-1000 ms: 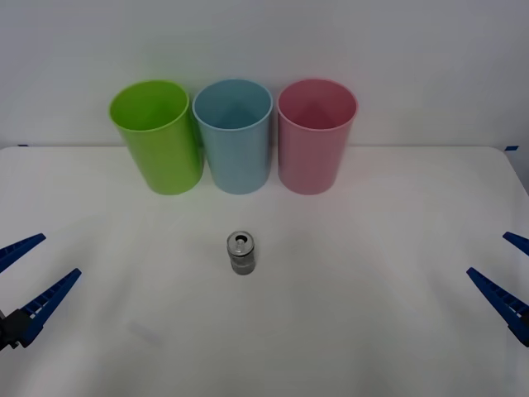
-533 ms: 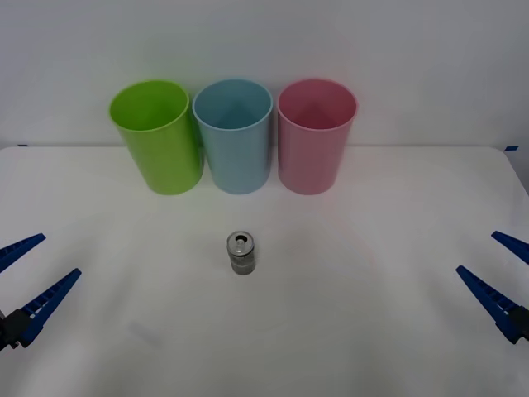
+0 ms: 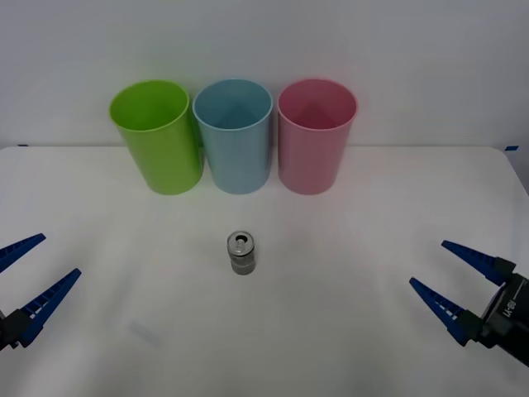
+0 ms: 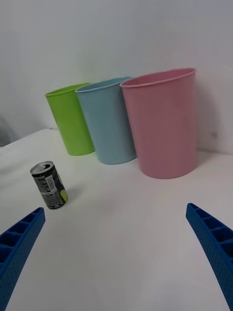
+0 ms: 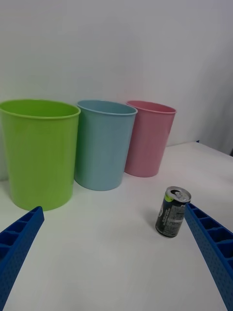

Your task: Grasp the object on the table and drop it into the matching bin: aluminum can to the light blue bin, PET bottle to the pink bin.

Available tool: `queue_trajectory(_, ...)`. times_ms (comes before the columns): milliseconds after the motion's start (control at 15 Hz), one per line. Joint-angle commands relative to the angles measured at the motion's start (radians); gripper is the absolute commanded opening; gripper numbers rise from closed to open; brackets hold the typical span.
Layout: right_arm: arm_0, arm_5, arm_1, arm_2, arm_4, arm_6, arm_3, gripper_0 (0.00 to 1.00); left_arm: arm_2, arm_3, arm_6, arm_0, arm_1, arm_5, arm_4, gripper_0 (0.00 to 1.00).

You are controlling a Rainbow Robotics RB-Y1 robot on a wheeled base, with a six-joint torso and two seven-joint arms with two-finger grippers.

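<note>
— Where is the aluminum can point(image 3: 241, 252) found?

— It is seen upright on the table point(image 3: 347, 248), near the middle, in front of the light blue bin point(image 3: 234, 136) and well apart from it; the pull tab is turned upward; a dark label with a lime patch is shown on its side in the wrist views point(image 5: 173, 212).

— And how is it placed relative to the right gripper point(image 3: 453, 281)?

— The gripper is held well above the table at the robot's right, well apart from the can; its blue ribbed fingers point(image 4: 212, 243) are spread wide, and nothing is held between them; the can point(image 4: 49, 185) is seen beyond them, toward the robot's left.

— Is the left gripper point(image 3: 29, 277) described likewise?

— It is kept at the table's left edge, fingers likewise parted and empty; the can is well apart from it too.

— How are the bins arranged?

— A lime green cup point(image 3: 157, 136), the light blue bin and the pink bin point(image 3: 316, 136) are lined up at the back, almost touching, rims up.
</note>
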State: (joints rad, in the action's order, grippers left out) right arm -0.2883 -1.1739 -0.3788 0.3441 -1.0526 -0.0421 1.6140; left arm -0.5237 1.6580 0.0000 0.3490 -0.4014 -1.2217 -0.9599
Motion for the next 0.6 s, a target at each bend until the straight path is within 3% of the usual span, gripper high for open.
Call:
queue_trajectory(67,0.049,-0.004,0.000,-0.046,-0.021,-0.030,-0.060,1.00,0.000,0.000,0.000,0.000,0.000,0.000,0.000,1.00)
queue_trajectory(333,0.103,0.025,0.000,-0.139,-0.037,-0.082,-0.111,1.00,0.000,0.000,0.000,0.000,0.000,0.000,0.000,1.00)
queue_trajectory(600,0.176,0.077,0.012,-0.246,-0.037,-0.242,-0.195,1.00,0.000,0.000,0.000,0.000,0.000,0.000,0.000,1.00)
